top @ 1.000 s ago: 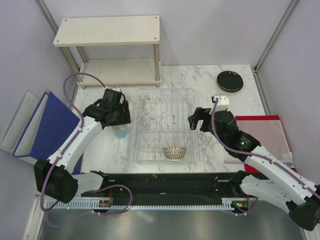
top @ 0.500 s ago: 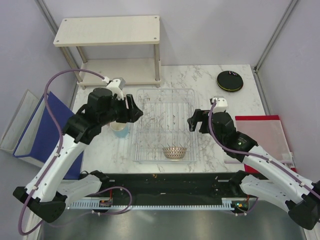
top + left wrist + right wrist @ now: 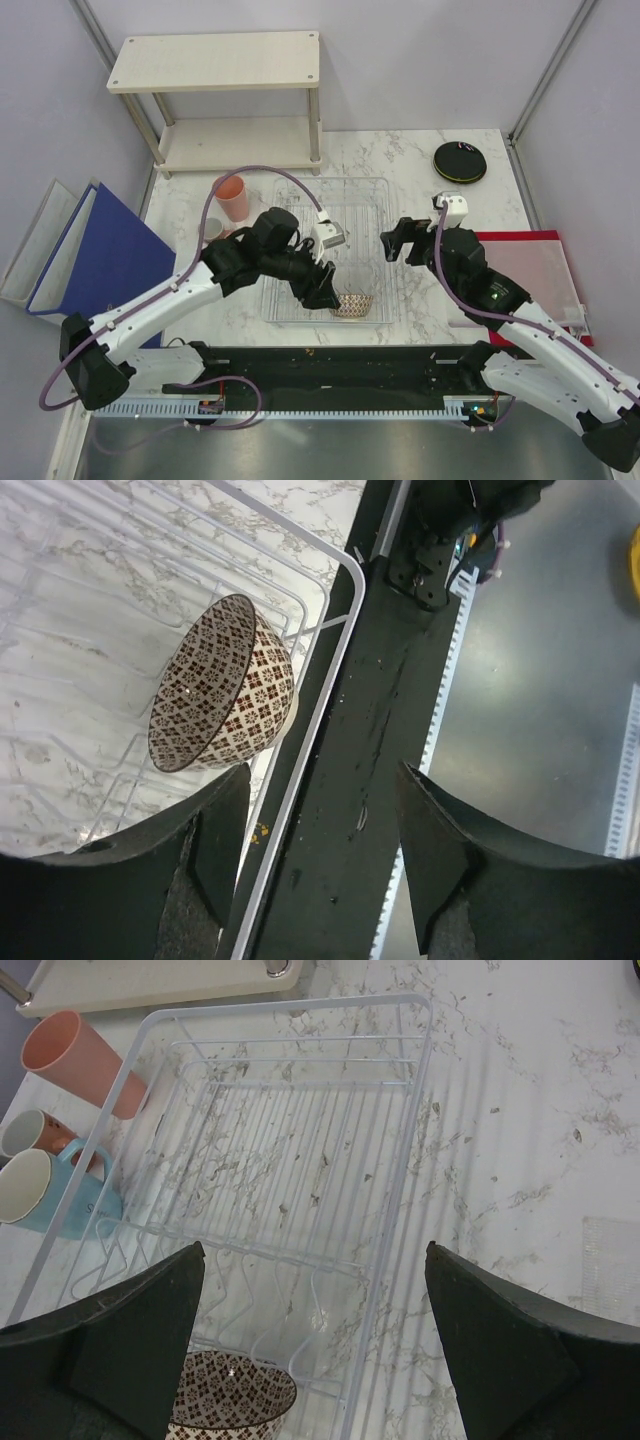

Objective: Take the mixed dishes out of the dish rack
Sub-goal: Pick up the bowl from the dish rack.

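The wire dish rack (image 3: 384,215) lies mid-table. The net-patterned beige bowl (image 3: 350,303) stands on edge at its near end; it also shows in the left wrist view (image 3: 222,685) and the right wrist view (image 3: 232,1395). My left gripper (image 3: 322,286) is open and empty, over the rack's near rim (image 3: 330,630), just left of the bowl. My right gripper (image 3: 400,240) is open and empty above the rack's right side (image 3: 425,1080). A salmon cup (image 3: 231,198) and a light blue cup (image 3: 50,1195) stand on the table left of the rack.
A black plate with a lime green rim (image 3: 460,162) lies at the back right. A two-tier beige shelf (image 3: 215,60) stands at the back left. A blue binder (image 3: 90,255) lies left, a red folder (image 3: 530,260) right. A third cup (image 3: 25,1132) stands by the blue one.
My left arm has swung from the cups left of the rack over to the rack's near end beside the bowl, gripper empty. The salmon cup is uncovered. My right arm has barely moved.
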`<state>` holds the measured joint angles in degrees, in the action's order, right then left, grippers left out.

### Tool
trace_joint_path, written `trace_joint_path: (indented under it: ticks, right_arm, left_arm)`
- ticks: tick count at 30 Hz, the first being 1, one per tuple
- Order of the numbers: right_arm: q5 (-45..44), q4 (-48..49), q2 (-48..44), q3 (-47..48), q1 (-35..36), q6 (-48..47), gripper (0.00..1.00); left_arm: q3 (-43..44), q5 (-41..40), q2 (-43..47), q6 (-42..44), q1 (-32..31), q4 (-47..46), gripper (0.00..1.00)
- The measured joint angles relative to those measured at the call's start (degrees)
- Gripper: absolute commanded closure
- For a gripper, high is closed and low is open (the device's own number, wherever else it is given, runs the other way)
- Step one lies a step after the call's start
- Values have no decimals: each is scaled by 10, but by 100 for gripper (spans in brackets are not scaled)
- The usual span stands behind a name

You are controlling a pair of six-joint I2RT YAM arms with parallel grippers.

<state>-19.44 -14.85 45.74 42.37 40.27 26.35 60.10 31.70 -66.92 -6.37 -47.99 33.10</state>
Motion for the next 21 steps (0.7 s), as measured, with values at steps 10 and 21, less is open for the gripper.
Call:
trace_joint_path:
  ticks: [10, 21]
  right_arm:
    - [0, -2, -12, 1, 0, -2, 2]
    - [1, -3, -24, -12, 0, -2, 2]
  left_arm:
    - [-45, 35, -48, 130, -4, -108, 34]
    - [-45, 52, -155, 184, 7, -159, 43]
